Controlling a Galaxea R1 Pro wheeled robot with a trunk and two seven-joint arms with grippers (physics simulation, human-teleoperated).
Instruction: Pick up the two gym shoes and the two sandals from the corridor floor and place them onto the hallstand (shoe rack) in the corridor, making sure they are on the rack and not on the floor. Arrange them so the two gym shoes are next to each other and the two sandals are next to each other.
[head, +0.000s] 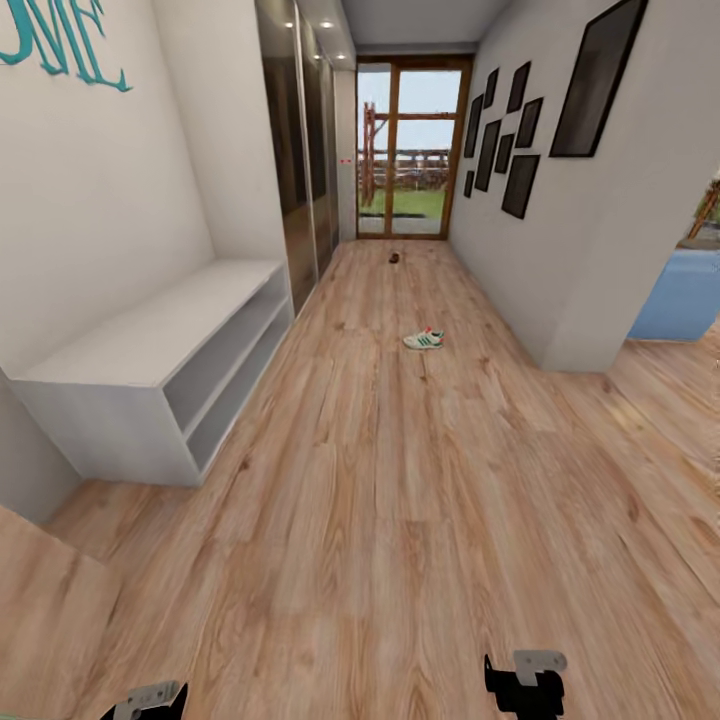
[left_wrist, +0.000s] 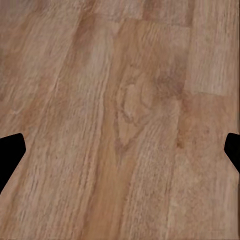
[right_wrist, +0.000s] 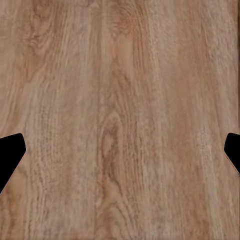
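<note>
Corridor, one gym shoe (head: 424, 339) on the corridor floor (head: 380, 520), well apart from the grey bench (head: 150, 345).

Shoe lies mid-floor, long axis across the corridor, toe end unclear at this range. Small dark object (head: 394, 258) farther down near the glass door (head: 412, 148), too small to identify. Left gripper (left_wrist: 120, 150) and right gripper (right_wrist: 120, 150) both spread wide over bare planks, holding nothing; only the fingertips show, cut off at frame edges.

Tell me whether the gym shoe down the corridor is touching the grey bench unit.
Apart. The head view shows the gym shoe alone on the corridor floor, with bare planks between it and the grey bench unit by the left wall.
</note>
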